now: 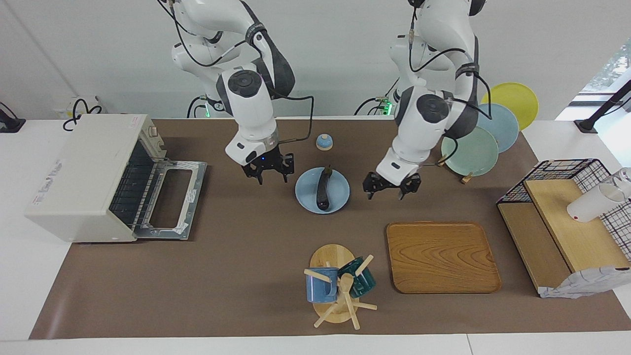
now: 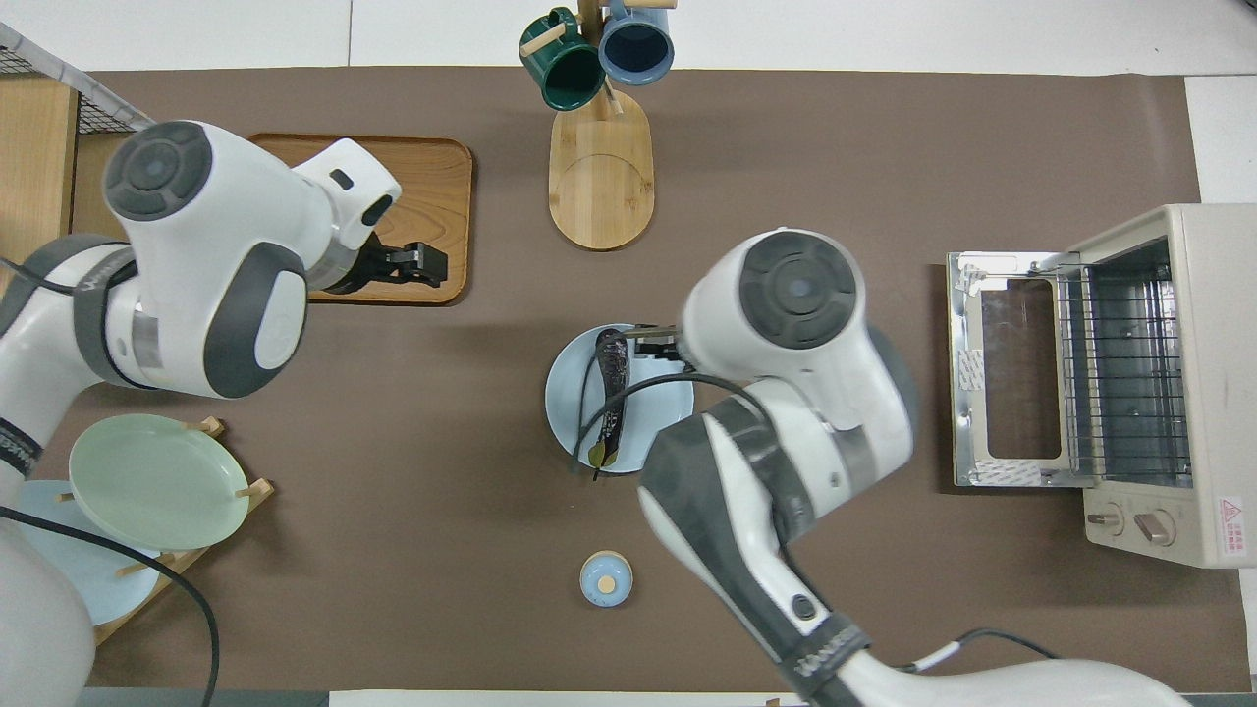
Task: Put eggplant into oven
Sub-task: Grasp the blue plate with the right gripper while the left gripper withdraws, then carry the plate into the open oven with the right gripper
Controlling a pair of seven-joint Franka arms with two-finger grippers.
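The dark purple eggplant (image 1: 323, 190) (image 2: 611, 393) lies on a pale blue plate (image 1: 308, 187) (image 2: 660, 417) in the middle of the mat, and nothing touches it. My right gripper (image 1: 272, 180) (image 2: 650, 344) hangs open and empty just beside the plate, on the oven's side. My left gripper (image 1: 386, 195) (image 2: 422, 263) is open and empty, raised between the plate and the wooden tray. The off-white oven (image 1: 84, 172) (image 2: 1178, 383) stands at the right arm's end with its door (image 1: 172, 197) folded down flat and the wire rack showing.
A wooden tray (image 1: 441, 256) and a mug tree (image 1: 337, 286) with two mugs sit farther from the robots than the plate. A small blue lidded pot (image 1: 324, 142) sits nearer. A rack of plates (image 1: 475, 148) and a black wire basket shelf (image 1: 567, 217) stand at the left arm's end.
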